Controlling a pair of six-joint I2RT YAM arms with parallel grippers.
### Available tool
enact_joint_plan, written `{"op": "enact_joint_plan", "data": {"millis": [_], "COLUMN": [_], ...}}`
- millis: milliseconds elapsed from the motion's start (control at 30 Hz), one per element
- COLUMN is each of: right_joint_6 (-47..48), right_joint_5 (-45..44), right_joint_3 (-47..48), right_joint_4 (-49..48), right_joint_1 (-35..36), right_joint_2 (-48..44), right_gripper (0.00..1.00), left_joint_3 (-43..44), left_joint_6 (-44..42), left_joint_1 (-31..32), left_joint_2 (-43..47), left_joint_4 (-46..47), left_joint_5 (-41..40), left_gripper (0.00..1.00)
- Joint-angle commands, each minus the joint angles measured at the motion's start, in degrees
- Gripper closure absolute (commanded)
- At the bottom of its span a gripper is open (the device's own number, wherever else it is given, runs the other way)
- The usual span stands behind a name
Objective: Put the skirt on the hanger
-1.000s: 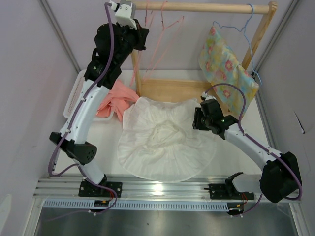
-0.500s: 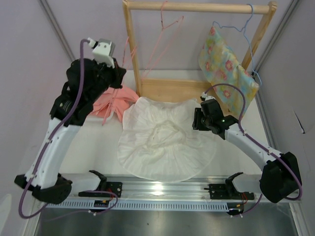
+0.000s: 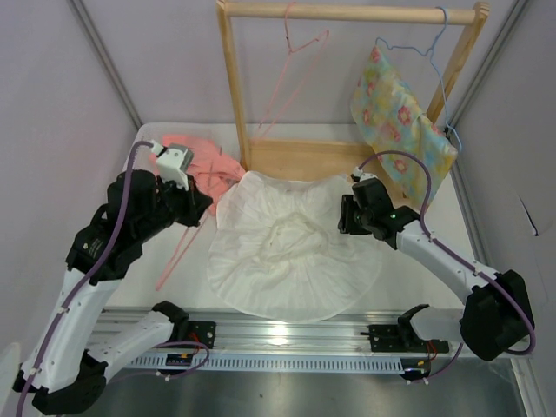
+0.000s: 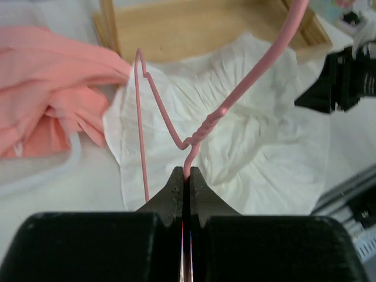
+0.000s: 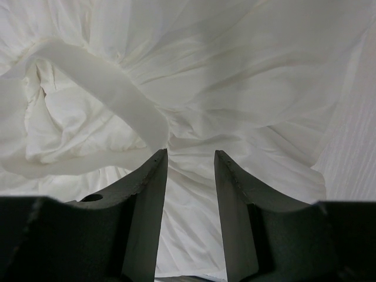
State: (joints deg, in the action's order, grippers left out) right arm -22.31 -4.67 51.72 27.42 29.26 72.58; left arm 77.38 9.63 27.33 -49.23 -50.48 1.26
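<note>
A white surface [image 3: 395, 291] sits in a booth with pale lilac walls [image 3: 52, 104]. A metal rail [image 3: 287, 330] runs along its near edge. A wooden rack [image 3: 347, 12] stands at the far side.

Counted:
- **Skirt:** one white skirt [image 3: 287, 252].
- **Pink hangers:** two, the hanger [image 4: 202, 130] in the left jaws and a spare pink hanger [image 3: 295, 52] on the rack's top bar.
- **Blue hanger:** one blue hanger [image 3: 426, 48], carrying one yellow floral cloth [image 3: 400, 113].
- **Pink clothes:** one heap of salmon-pink clothes [image 3: 217, 165].
- **Arms:** two.

The left jaws are clenched on one of the hanger's shoulder wires, just beside the twist. From the wrist view its triangle reaches away from them over the skirt's edge. The pink clothes lie to their left, beyond the tips.

The skirt lies spread in a rough circle on the surface. It is in front of the left jaws and directly under the right jaws.

The right jaws stand apart over the gathered middle of the skirt, with nothing between them. A folded band of fabric [image 5: 100, 76] runs just beyond the left-hand finger. Whether the tips press the cloth is hard to tell from this close view. The rack and floral cloth stand beyond the right jaws.
</note>
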Motion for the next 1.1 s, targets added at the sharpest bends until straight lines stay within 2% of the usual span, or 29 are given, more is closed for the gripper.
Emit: {"op": "enact_joint_plan", "data": {"millis": [0, 67, 233, 400, 533, 667, 800, 933, 967, 1067], "right_joint_6": [-1.07, -1.69, -3.36, -3.71, -3.71, -3.8, -4.06, -4.24, -4.32, -4.41], "right_joint_5": [0.18, 0.01, -0.69, -0.17, -0.6, -1.05, -0.96, -1.31, -1.48, -2.19], "right_joint_3": [-2.24, -3.12, -5.93, -5.85, -4.44, -3.03, -2.51, -1.72, -1.54, -0.93], "right_joint_4": [-1.84, -2.54, -6.23, -9.31, -10.54, -10.89, -12.04, -12.39, -12.13, -11.25], "right_joint_1": [1.94, 3.61, 6.78, 7.75, 7.92, 7.92, 7.92, 8.1, 8.18, 8.45], "right_joint_2": [-1.91, -1.83, -0.95, 1.51, 4.23, 7.57, 9.51, 10.57, 10.66, 9.69], "right_gripper": [0.56, 0.56, 0.56, 0.56, 0.55, 0.56, 0.57, 0.7, 0.77, 0.9], "left_joint_3": [-3.81, -6.19, -13.74, -18.84, -21.83, -21.14, -21.13, -22.45, -22.54, -22.72], "left_joint_6": [3.81, 4.08, 5.84, 7.86, 10.05, 10.68, 10.59, 10.5, 10.41, 9.98], "left_joint_1": [-0.35, -0.35, -0.26, 1.14, 4.65, 8.96, 9.84, 9.93, 9.93, 10.11], "left_joint_2": [1.77, 3.35, 7.39, 9.24, 6.79, 1.87, -2.97, -7.09, -7.8, -10.08], "left_joint_4": [-2.87, -3.31, -2.08, 4.06, 11.09, 16.19, 18.92, 23.14, 24.97, 28.23], "left_joint_5": [9.0, 10.77, 21.04, 29.24, 28.54, 23.11, 19.68, 19.49, 19.83, 20.71], "left_gripper": [1.0, 1.0, 1.0, 1.0, 1.0, 1.0, 1.0, 1.0, 1.0, 1.0]}}
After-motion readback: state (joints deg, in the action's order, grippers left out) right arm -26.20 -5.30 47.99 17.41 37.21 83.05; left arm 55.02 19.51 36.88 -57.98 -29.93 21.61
